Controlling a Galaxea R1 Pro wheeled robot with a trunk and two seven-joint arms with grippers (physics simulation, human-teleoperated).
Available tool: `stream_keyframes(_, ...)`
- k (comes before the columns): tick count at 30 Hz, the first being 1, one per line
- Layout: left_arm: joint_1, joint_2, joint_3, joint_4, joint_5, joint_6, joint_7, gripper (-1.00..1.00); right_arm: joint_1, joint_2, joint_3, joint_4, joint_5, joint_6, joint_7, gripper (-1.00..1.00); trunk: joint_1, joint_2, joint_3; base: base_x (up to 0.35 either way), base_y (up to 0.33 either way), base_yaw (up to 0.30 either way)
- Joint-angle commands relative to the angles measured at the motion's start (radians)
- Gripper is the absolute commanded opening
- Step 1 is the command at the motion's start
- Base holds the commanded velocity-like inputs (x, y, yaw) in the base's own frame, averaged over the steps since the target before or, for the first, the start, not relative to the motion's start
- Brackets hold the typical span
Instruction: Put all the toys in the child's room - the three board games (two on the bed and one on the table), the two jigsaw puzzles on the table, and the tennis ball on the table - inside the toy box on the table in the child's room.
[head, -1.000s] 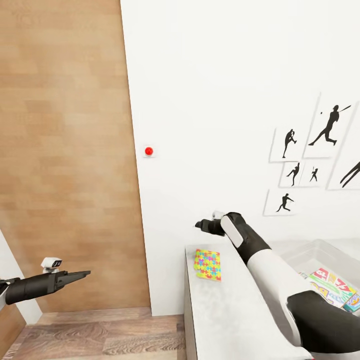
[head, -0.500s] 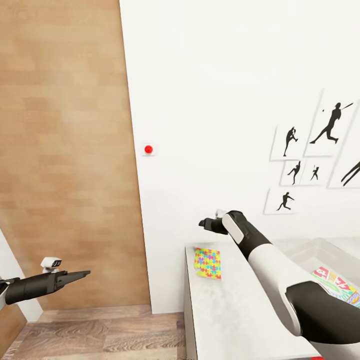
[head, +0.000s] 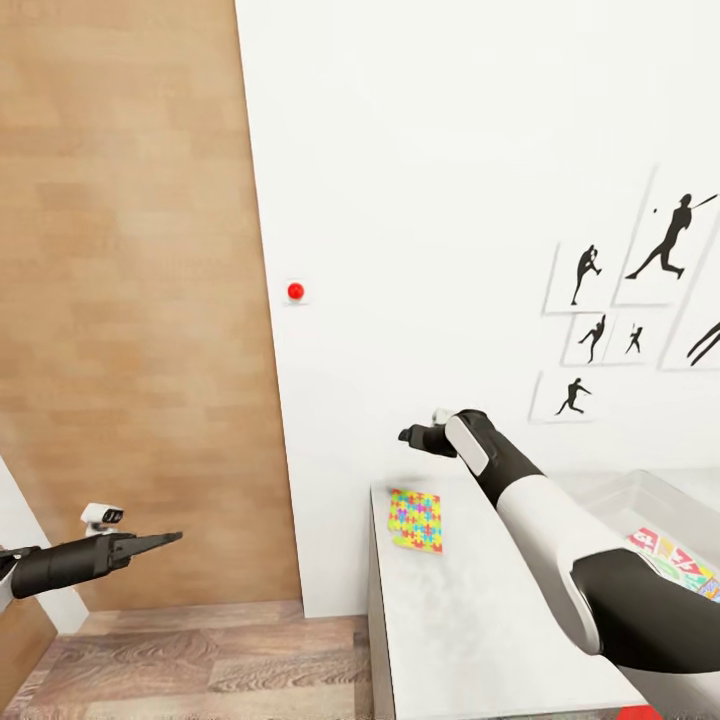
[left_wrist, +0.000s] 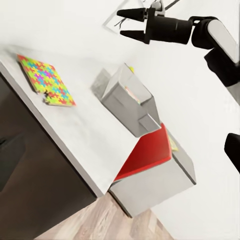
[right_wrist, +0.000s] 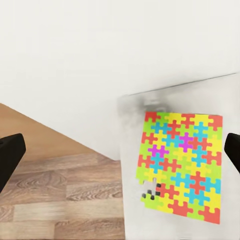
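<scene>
One jigsaw puzzle (head: 415, 520) (left_wrist: 46, 80) (right_wrist: 181, 165) lies flat near the table's (head: 470, 620) end by the wall. My right gripper (head: 412, 436) (left_wrist: 131, 23) hangs open above and just beyond it, fingers spread wide with nothing between them; the fingertips (right_wrist: 10, 156) frame the puzzle. The pale grey toy box (head: 650, 497) (left_wrist: 127, 100) stands further along the table, a board game (head: 680, 565) with red lettering lying inside. My left gripper (head: 160, 541) is held out open and empty over the floor, well left of the table.
A white wall with black baseball-player pictures (head: 660, 250) and a red button (head: 295, 291) runs behind the table. A wood panel (head: 130, 300) stands left. A grey block with a red top (left_wrist: 147, 152) sits past the toy box. Plank floor (head: 200, 670) lies below.
The whole head view has shifted slightly, so the camera moved. My right arm stays above the puzzle. The left arm has held still.
</scene>
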Motion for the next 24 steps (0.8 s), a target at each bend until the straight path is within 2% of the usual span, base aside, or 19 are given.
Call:
stream_keyframes(1, -0.004, 0.001, -0.006, 0.000, 0.006, 0.017, -0.002, 1.00, -0.002, 0.000, 0.005, -0.001, -0.010, 0.002, -0.009, 1.00, 0.000, -0.001, -0.002, 0.000, 0.000, 0.000)
stream_keyframes(13, -0.025, -0.009, -0.006, 0.000, 0.004, 0.047, -0.002, 1.00, -0.026, 0.000, 0.006, 0.000, -0.008, 0.003, -0.009, 1.00, 0.000, -0.001, -0.022, 0.000, 0.000, 0.000)
stream_keyframes(17, -0.032, -0.010, -0.006, -0.014, 0.006, 0.094, -0.002, 1.00, -0.026, 0.002, 0.007, 0.000, -0.007, 0.003, -0.008, 1.00, 0.000, -0.001, -0.029, 0.000, 0.000, 0.000)
stream_keyframes(19, -0.033, -0.011, -0.007, -0.071, 0.005, 0.153, -0.002, 1.00, -0.027, 0.001, 0.008, 0.000, -0.007, 0.003, -0.008, 1.00, 0.000, -0.001, -0.032, 0.000, 0.000, 0.000)
stream_keyframes(24, -0.023, -0.013, -0.015, -0.204, 0.004, 0.234, -0.002, 1.00, -0.027, -0.002, 0.008, 0.000, -0.006, 0.003, -0.008, 1.00, 0.000, -0.001, -0.040, 0.000, 0.000, 0.000)
